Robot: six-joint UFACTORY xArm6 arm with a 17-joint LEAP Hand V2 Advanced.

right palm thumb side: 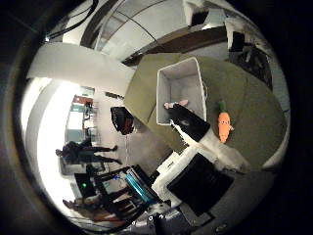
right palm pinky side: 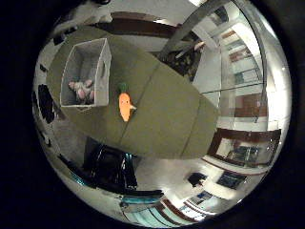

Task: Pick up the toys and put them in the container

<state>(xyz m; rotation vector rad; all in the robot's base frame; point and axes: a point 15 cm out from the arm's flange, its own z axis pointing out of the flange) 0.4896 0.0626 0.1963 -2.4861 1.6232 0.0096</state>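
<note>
An orange plush carrot with a green top [right palm pinky side: 125,104] lies flat on the olive-green surface [right palm pinky side: 167,114], just beside the open white fabric container [right palm pinky side: 104,71]. Inside the container, a pink plush toy [right palm pinky side: 82,89] rests on the bottom.

Table [right palm pinky side: 176,119], olive-green top: mostly bare, open to approach from above across its wide far stretch. Obstacles on it, two only.

Container [right palm pinky side: 102,71], white fabric, upright walls, open mouth unobstructed; stands near one end of the table. A pink plush toy [right palm pinky side: 82,89] lies on its floor, leaving room beside it.

Carrot toy [right palm pinky side: 125,105], orange with green top: lies flat just beside the container, apart from its wall, with bare tabletop on its other sides.

Hand [right palm thumb side: 195,128]: a black and white finger crosses before the container's near corner in the thumb-side view.
</note>
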